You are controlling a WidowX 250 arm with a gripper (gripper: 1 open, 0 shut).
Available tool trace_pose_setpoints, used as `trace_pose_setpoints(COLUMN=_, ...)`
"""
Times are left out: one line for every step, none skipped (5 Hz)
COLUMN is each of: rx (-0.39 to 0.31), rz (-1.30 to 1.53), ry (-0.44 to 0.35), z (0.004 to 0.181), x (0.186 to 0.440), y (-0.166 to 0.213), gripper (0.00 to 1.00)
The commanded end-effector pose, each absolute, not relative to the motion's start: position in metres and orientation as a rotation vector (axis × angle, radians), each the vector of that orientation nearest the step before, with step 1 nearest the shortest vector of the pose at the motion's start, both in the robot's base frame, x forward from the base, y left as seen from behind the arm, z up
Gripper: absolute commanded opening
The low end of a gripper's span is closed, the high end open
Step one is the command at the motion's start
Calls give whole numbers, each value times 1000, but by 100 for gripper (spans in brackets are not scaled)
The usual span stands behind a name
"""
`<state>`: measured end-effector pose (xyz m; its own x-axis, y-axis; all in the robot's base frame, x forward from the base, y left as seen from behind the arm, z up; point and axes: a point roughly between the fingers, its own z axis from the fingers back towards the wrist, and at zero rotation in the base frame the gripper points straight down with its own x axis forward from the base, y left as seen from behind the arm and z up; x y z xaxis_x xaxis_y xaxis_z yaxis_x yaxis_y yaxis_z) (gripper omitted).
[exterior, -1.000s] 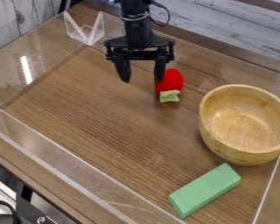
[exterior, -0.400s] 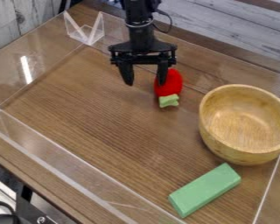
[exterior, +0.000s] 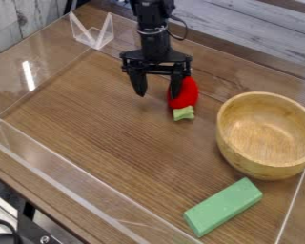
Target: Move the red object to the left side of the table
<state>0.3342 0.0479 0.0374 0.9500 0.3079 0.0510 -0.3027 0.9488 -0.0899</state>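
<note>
Pincer (exterior: 156, 84) jaws spread wide, a black robot arm (exterior: 154, 33) hangs over the wood-grain bench (exterior: 104, 133), one finger at the red strawberry-like toy (exterior: 185, 93). The toy lies near the wooden bowl (exterior: 266, 134), its pale green stem end (exterior: 183, 113) pointing away from the arm. A green block (exterior: 224, 207) lies well apart from the toy, in front of the bowl.
</note>
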Motion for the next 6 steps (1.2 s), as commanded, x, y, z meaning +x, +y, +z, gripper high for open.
trace_pose_setpoints(rx=-77, rz=255, ry=-98, z=43, x=343, y=39, gripper=100)
trace_pose_setpoints(rx=-70, rz=311, ry=-89, z=31, x=350, y=32, gripper=100)
trace_pose_setpoints(rx=-67, rz=370, ry=-89, z=26, x=357, y=29, gripper=0)
trace_pose_setpoints(rx=-80, rz=360, ry=-97, z=39, x=365, y=27, gripper=0)
trace_pose_setpoints(rx=-104, rz=357, ry=-121, z=62, x=370, y=28, gripper=0)
trace_pose_setpoints(rx=-128, rz=403, ry=-147, z=78, x=364, y=37, gripper=0)
